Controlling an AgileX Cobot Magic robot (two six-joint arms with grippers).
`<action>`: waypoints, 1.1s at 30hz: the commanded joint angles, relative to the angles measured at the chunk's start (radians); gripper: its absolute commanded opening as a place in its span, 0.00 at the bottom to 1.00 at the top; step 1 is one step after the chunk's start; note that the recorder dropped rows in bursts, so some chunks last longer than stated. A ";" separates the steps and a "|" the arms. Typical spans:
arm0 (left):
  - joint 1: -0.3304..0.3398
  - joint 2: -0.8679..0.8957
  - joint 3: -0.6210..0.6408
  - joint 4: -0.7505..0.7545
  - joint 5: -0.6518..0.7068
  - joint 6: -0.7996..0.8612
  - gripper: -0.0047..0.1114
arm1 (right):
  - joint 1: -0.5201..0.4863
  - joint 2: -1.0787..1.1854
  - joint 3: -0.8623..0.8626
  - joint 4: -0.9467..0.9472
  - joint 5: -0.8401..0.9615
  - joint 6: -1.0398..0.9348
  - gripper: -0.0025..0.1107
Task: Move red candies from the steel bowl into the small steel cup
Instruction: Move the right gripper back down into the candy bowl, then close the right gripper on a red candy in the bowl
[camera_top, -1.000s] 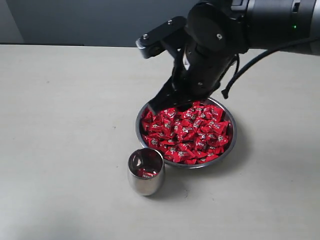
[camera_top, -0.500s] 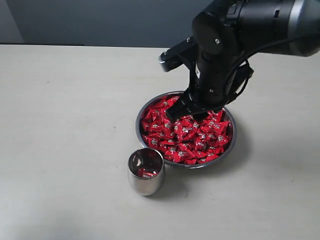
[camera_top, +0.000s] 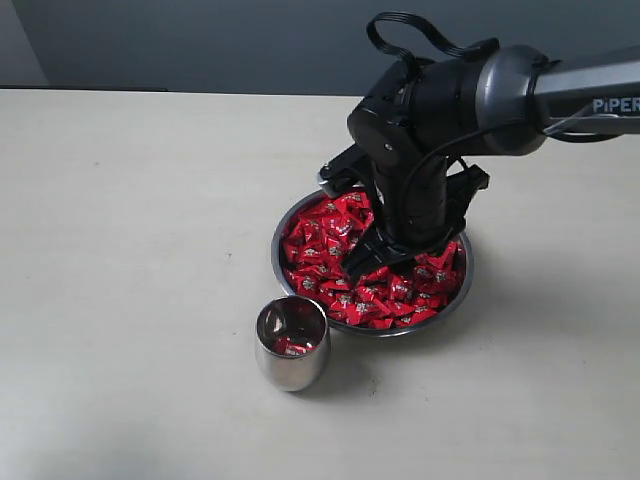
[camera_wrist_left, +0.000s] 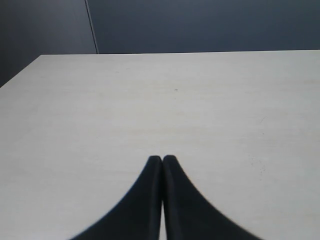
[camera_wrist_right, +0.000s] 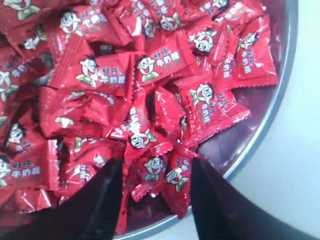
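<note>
The steel bowl (camera_top: 461, 285) sits right of centre on the table, heaped with red candies (camera_top: 320, 245). The small steel cup (camera_top: 291, 345) stands just in front of the bowl's left edge, with a candy or two inside. My right gripper (camera_top: 368, 262) reaches down into the bowl; in the right wrist view it (camera_wrist_right: 156, 165) is open, its fingers straddling a couple of red candies (camera_wrist_right: 155, 167) near the steel bowl's rim (camera_wrist_right: 280, 100). My left gripper (camera_wrist_left: 162, 159) is shut over bare table and does not show in the exterior view.
The pale table (camera_top: 130, 250) spreads wide to the left and front of the bowl. A dark wall (camera_top: 200, 40) runs along the table's far edge. The black right arm (camera_top: 440, 110) hangs over the back of the bowl.
The right arm has swung from the bowl's back-left edge toward its middle and dropped down, putting the gripper's fingers among the candies. Cup and bowl have not moved.
</note>
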 joint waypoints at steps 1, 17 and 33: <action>-0.005 -0.005 0.005 -0.006 -0.010 -0.001 0.04 | -0.005 -0.001 0.001 -0.014 -0.022 0.005 0.40; -0.005 -0.005 0.005 -0.006 -0.010 -0.001 0.04 | -0.005 0.032 0.001 -0.014 -0.020 0.005 0.40; -0.005 -0.005 0.005 -0.006 -0.010 -0.001 0.04 | -0.005 0.036 0.001 -0.034 -0.019 0.005 0.35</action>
